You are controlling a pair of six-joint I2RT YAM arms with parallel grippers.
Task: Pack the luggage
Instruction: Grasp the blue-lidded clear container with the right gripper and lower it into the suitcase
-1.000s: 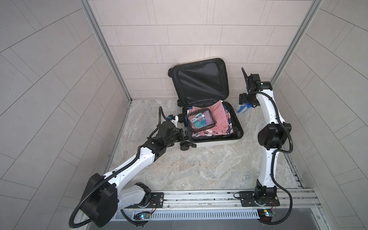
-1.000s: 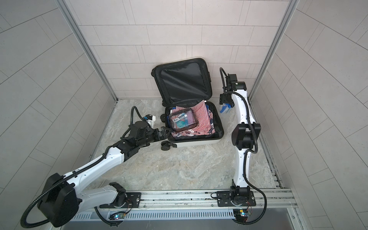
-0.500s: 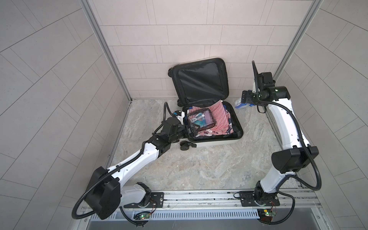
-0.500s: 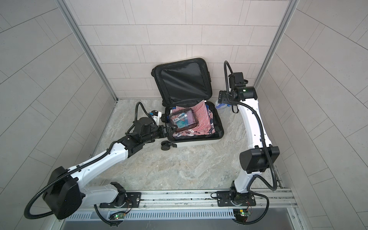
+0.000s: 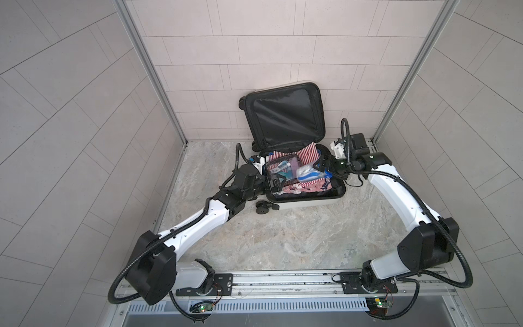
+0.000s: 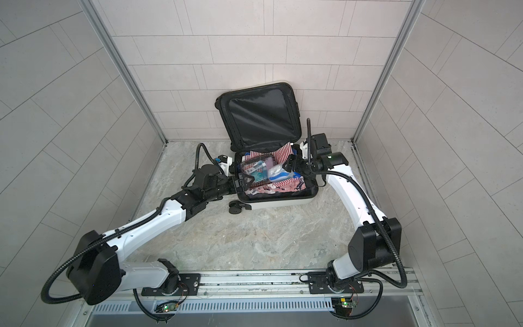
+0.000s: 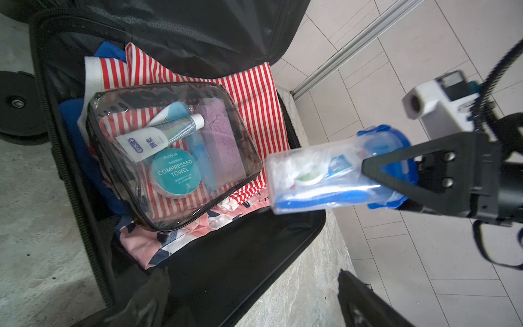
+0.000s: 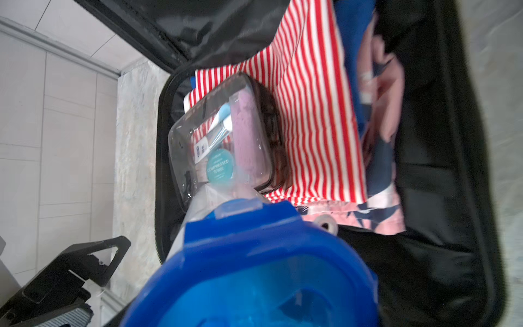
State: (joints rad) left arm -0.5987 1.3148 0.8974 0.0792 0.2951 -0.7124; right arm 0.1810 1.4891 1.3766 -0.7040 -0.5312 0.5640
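White luggage open, right end effector clamps blue-lidded box above, left end effector apart at rim.

Luggage is open, sitting at the back of the floor, right of centre. I read it as a small hard shell: white outside, black fabric lining, black zipper band round the rim. The base half lies flat, opening up. The lid stands almost upright, leaning on the back wall, creased lining facing me. Wheels are black and at the left end. One wheel sticks out at the near left corner, on the floor; another shows by the lid's upper left corner. The base is partly filled, with the near strip of lining bare.
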